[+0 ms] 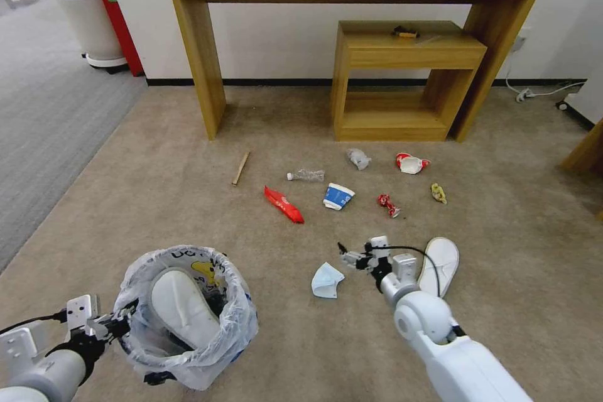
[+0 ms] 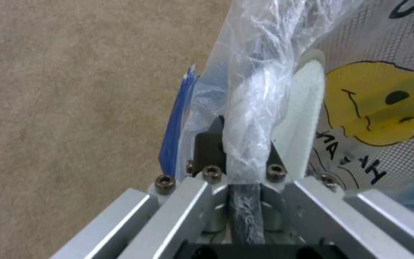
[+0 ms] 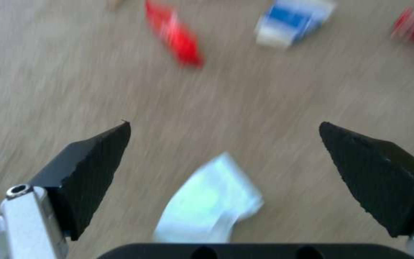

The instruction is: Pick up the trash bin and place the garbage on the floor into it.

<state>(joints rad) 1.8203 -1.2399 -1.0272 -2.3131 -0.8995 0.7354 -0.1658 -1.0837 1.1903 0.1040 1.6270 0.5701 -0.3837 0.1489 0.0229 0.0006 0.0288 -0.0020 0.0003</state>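
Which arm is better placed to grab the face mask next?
Right. The right hand hovers open above the face mask on the floor, while the left hand is shut on the trash bin rim.

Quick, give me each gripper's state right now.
Left gripper: shut on the trash bin, pinching its bagged rim.
Right gripper: open, empty, above the face mask on the floor.

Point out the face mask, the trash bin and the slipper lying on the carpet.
face mask [image 1: 326, 281]: head view, middle of the pale-blue fabric.
trash bin [image 1: 233, 320]: head view, bag-covered outer wall.
slipper [image 1: 441, 262]: head view, middle of the white sole.
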